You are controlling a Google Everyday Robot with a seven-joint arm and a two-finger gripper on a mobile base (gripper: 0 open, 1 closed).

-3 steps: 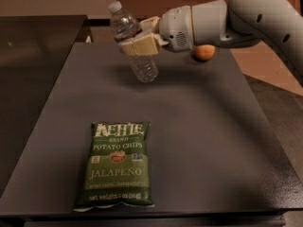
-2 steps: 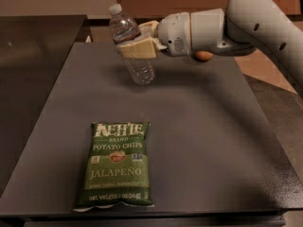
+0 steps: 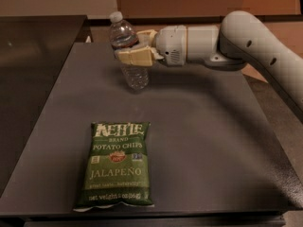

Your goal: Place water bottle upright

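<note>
- Dark grey tabletop point(image 3: 203, 141) fills most of the view, with a second dark surface point(image 3: 33, 70) along its left side and a brown wall behind.
- At the far end of the table, the gripper point(image 3: 130, 51) reaches in from the right on the white arm point(image 3: 246, 41). Its tan fingers point(image 3: 135, 58) are clamped around the middle of the water bottle point(image 3: 134, 75).
- The bottle stands nearly upright, white cap on top and leaning slightly left. Whether its base touches the tabletop cannot be told.
- Compared with a moment ago, bottle and gripper sit lower, and the arm now hides the orange object that showed behind it.
- A green bag of jalapeño potato chips point(image 3: 116, 167) lies flat near the front edge, well apart from the bottle, with bare table between them.
</note>
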